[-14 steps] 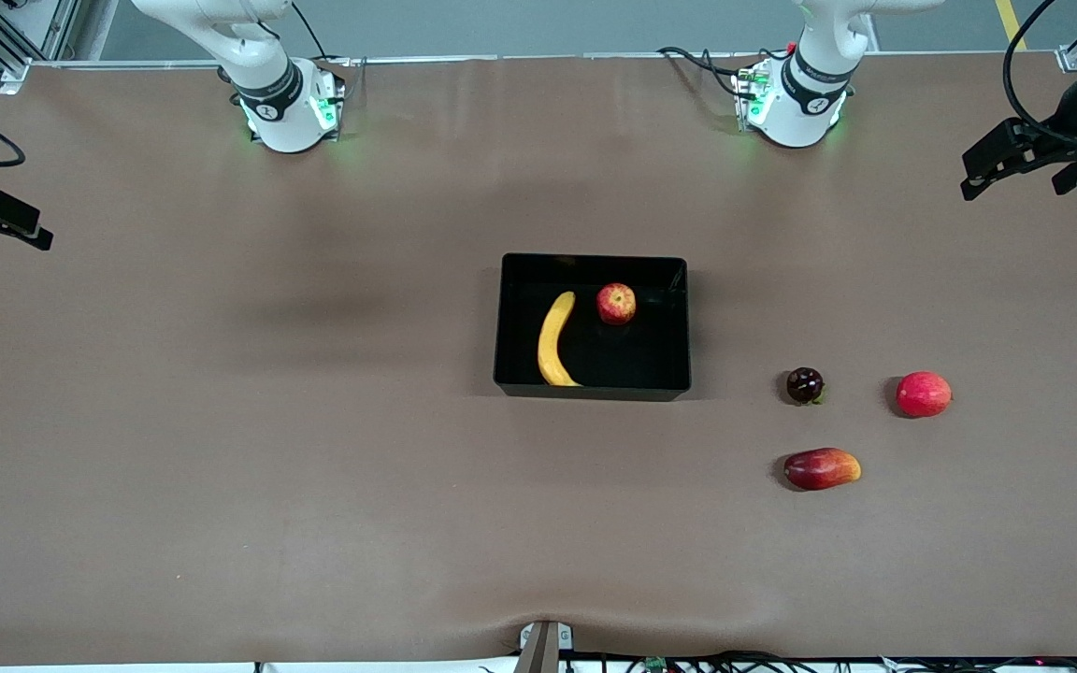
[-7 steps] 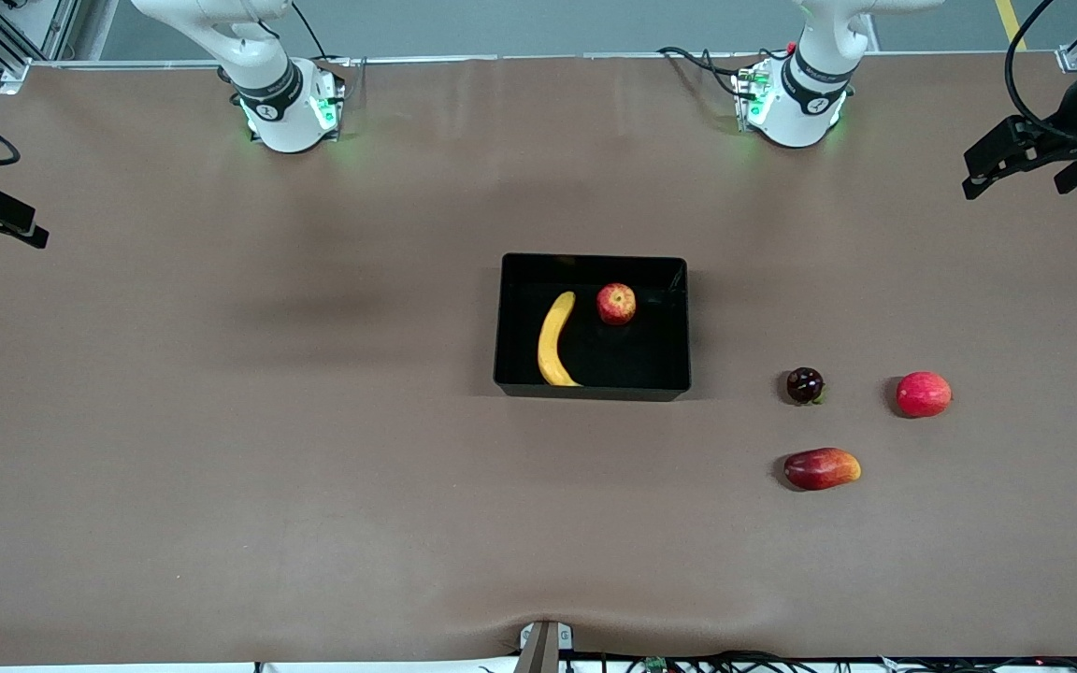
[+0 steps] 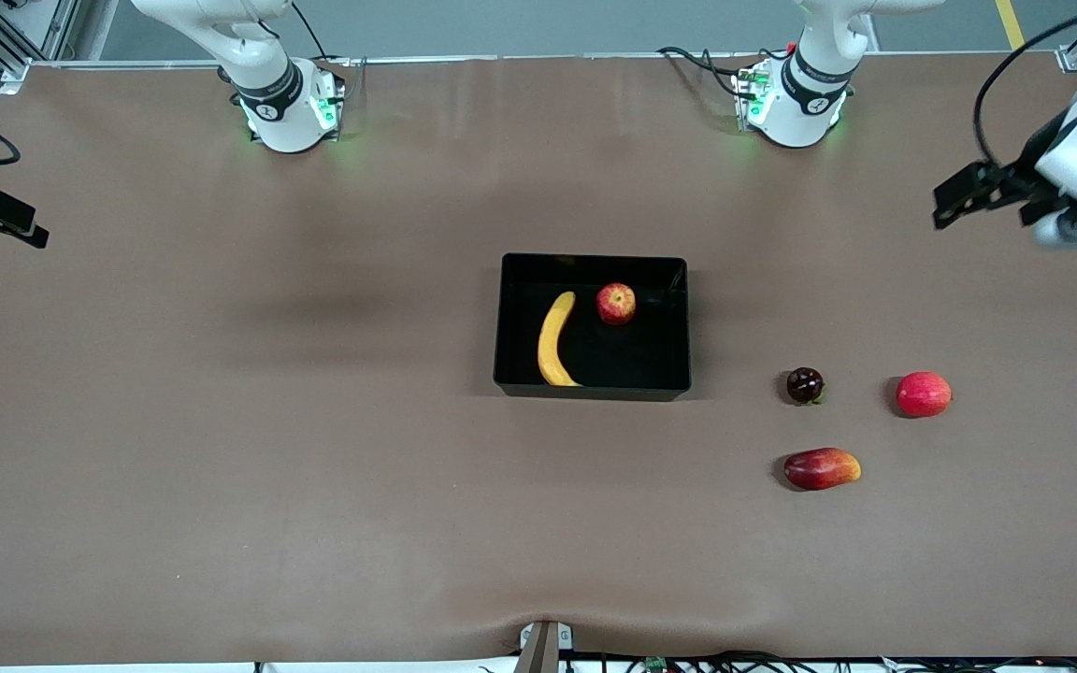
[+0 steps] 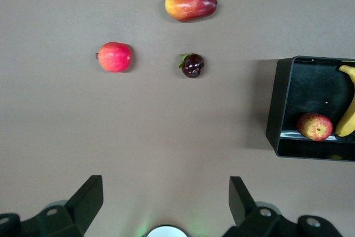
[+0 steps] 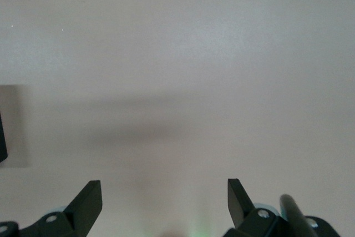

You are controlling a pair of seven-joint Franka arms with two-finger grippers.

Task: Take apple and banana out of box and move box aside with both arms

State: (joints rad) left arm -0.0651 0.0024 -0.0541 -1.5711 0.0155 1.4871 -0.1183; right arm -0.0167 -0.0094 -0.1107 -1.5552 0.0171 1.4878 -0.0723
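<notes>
The glossy black box [image 3: 499, 327] sits mid-table. The yellow banana [image 3: 552, 341] lies inside it toward the right arm's end. The small red apple [image 3: 615, 304] sits in it beside the banana's tip that is farther from the front camera. The left wrist view shows the box's wall [image 4: 283, 104], the apple [image 4: 314, 126] and part of the banana [image 4: 348, 109]. My left gripper [image 3: 948, 204] hangs open and empty over bare table at the left arm's end [image 4: 165, 190]. My right gripper [image 3: 6, 220] is open and empty over bare table at the right arm's end [image 5: 163, 192].
Three other fruits lie on the table between the box and the left arm's end: a dark maroon round fruit [image 3: 805, 385], a round red fruit [image 3: 923, 393] and an oblong red-yellow mango-like fruit [image 3: 821, 468] nearest the front camera. All three show in the left wrist view [image 4: 192, 65].
My left gripper has shifted a little inward over the table, toward the box. The right gripper, the box and the fruits have not moved.
</notes>
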